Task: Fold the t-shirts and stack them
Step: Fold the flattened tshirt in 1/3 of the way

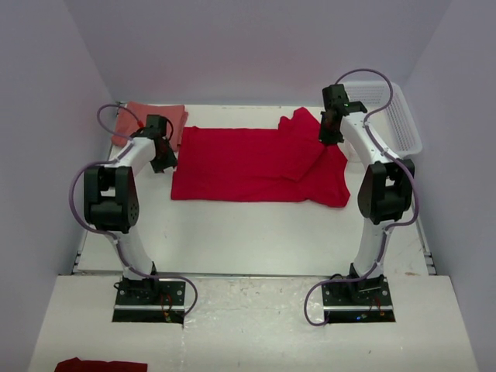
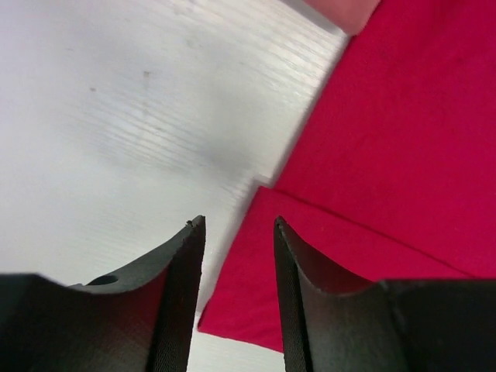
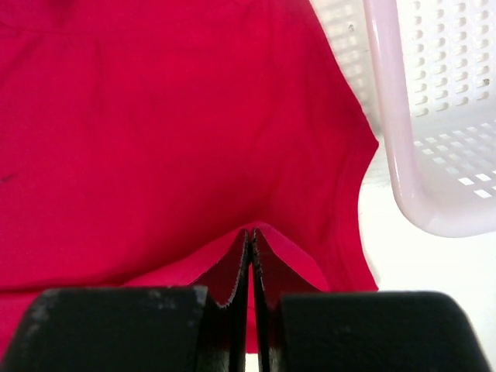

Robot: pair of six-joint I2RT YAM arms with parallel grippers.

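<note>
The bright red t-shirt (image 1: pixel 256 164) lies spread across the table's middle, its right part folded over and bunched. The salmon-red t-shirt (image 1: pixel 144 122) lies folded at the far left; a corner of it shows in the left wrist view (image 2: pixel 346 10). My left gripper (image 1: pixel 164 159) is open and empty, low over the red shirt's left edge (image 2: pixel 364 170), with a folded corner between its fingers (image 2: pixel 180 256). My right gripper (image 1: pixel 328 133) is shut on a fold of the red shirt (image 3: pixel 194 132) at its right side and lifts it.
A white lattice basket (image 1: pixel 391 116) stands at the far right, close to my right gripper; its rim shows in the right wrist view (image 3: pixel 391 147). Another red cloth (image 1: pixel 101 364) lies at the bottom left off the table. Walls close in on both sides.
</note>
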